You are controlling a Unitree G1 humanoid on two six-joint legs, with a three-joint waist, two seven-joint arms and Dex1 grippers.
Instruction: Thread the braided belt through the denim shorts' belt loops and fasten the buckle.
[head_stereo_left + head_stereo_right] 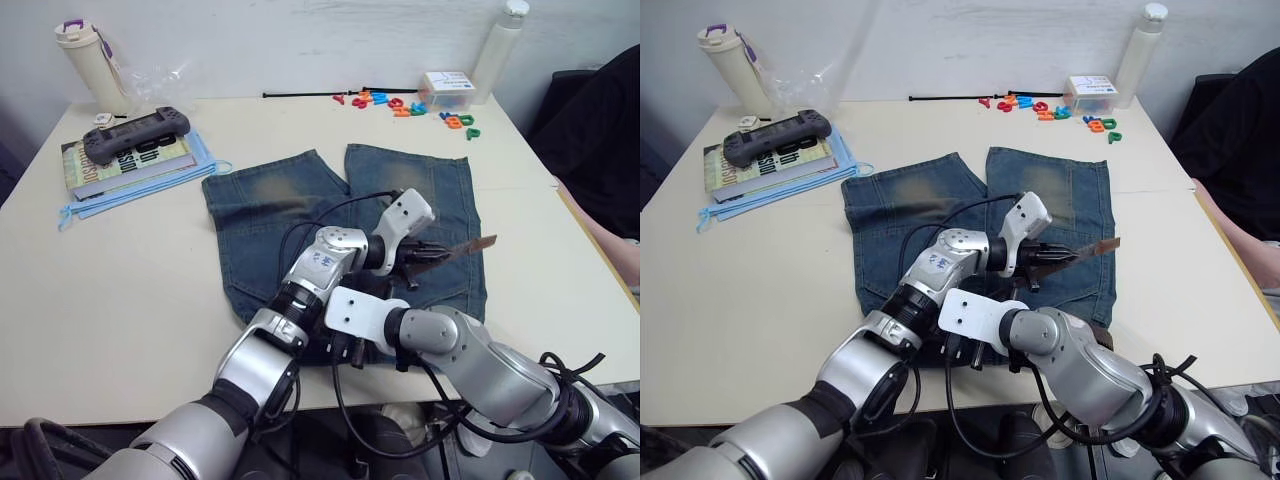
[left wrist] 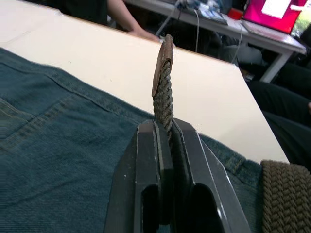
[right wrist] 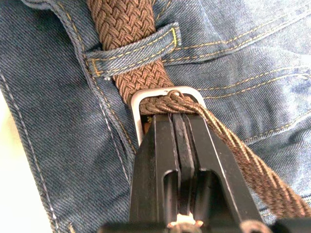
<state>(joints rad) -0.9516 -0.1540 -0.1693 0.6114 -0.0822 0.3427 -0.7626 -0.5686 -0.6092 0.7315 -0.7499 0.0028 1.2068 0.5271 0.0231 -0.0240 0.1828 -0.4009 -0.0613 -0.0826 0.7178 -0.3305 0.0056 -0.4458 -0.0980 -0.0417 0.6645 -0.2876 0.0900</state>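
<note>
I see the blue denim shorts with faded brown patches lying flat on the pale tabletop, waistband at the near edge and legs pointing far. My left gripper is over the right side of the shorts, and its jaws are pinched tight on the dark brown braided belt close to its tan leather tip, which sticks out to the right, lifted off the denim. My right gripper is down at the waistband, jaws pressed together right at the silver metal buckle. The belt runs under a small blue denim belt loop just past the buckle, and another stretch comes out through the buckle frame. A book sits far left.
</note>
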